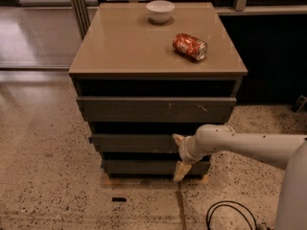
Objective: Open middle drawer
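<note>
The middle drawer (132,143) is a shallow dark grey front, second of three in the cabinet (96,71), and it looks shut. My gripper (179,155) is at the right half of the cabinet's front, on a white arm (244,145) reaching in from the right. It is open, with its fingers one above the other. The upper fingertip (178,139) is at the middle drawer's front. The lower fingertip (180,170) is in front of the lowest drawer (141,166). The arm hides the right end of the middle drawer.
The taller top drawer (153,109) has white scratch marks. A white bowl (160,10) and a red can (190,46) lying on its side are on the cabinet top. A black cable (230,214) and a small dark object (119,199) lie on the speckled floor.
</note>
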Robot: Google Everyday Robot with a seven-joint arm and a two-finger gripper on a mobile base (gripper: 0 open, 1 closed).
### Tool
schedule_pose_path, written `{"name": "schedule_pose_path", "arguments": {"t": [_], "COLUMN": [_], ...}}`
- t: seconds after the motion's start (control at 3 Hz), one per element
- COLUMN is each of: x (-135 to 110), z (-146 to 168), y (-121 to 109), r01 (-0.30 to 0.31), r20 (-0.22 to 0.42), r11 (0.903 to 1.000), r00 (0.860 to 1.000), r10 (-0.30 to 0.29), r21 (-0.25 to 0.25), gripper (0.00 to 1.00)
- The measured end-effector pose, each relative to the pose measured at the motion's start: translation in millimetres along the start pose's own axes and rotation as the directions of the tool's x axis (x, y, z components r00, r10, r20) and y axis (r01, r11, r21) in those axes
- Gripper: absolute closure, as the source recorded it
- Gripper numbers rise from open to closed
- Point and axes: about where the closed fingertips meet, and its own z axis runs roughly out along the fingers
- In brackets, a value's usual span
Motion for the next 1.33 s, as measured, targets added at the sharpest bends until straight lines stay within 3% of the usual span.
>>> {"name": "schedule_pose_path", "arguments": {"t": [0.33,0.67,1.0,1.33], "x": [-29,-31,-12,20], "z": [29,30,38,48], "y": [-16,-18,-30,-47], "r01": [0.053,0.054,-0.005,-0.108], "r20": [0.035,0.037,0.001,-0.03], "r11": [0.9984,0.9983,1.0,0.9941], "r00": [0.998,0.998,1.0,0.994], "r10": [-0.052,-0.054,0.005,0.108], "r21": [-0.021,-0.02,-0.008,0.006], "gripper": [0.0,0.0,0.0,0.0]}}
